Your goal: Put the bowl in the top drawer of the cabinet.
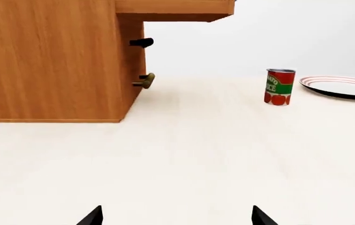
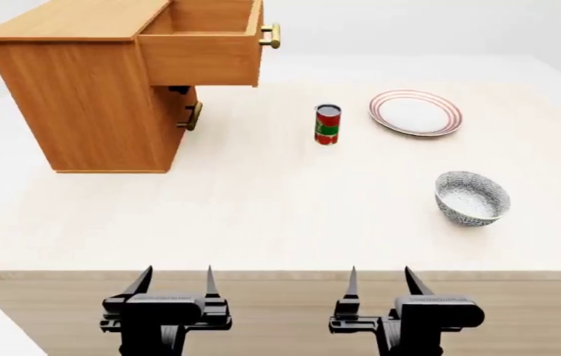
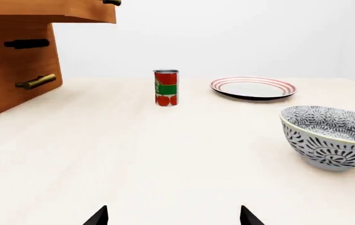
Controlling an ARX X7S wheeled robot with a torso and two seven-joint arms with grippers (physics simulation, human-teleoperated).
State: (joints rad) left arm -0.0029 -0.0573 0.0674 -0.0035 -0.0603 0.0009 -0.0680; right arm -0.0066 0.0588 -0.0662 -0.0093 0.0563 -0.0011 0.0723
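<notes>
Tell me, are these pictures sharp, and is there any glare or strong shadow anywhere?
Head view: sharp throughout, with flat even light; only a soft shadow under the open top drawer and a faint one beside the bowl. Right wrist view: crisp, the bowl's pattern reads clearly, no glare on the tomato can. Left wrist view: equally clean, pale background, weak shadow at the cabinet base.

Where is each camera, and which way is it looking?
Head view: high up, looking down over the pale table, both open grippers, left and right, low in frame.
Left wrist view: low by the left gripper, facing the light-brown wooden cabinet.
Right wrist view: low by the right gripper, facing the speckled blue-grey bowl.
All three show the red tomato can.
</notes>
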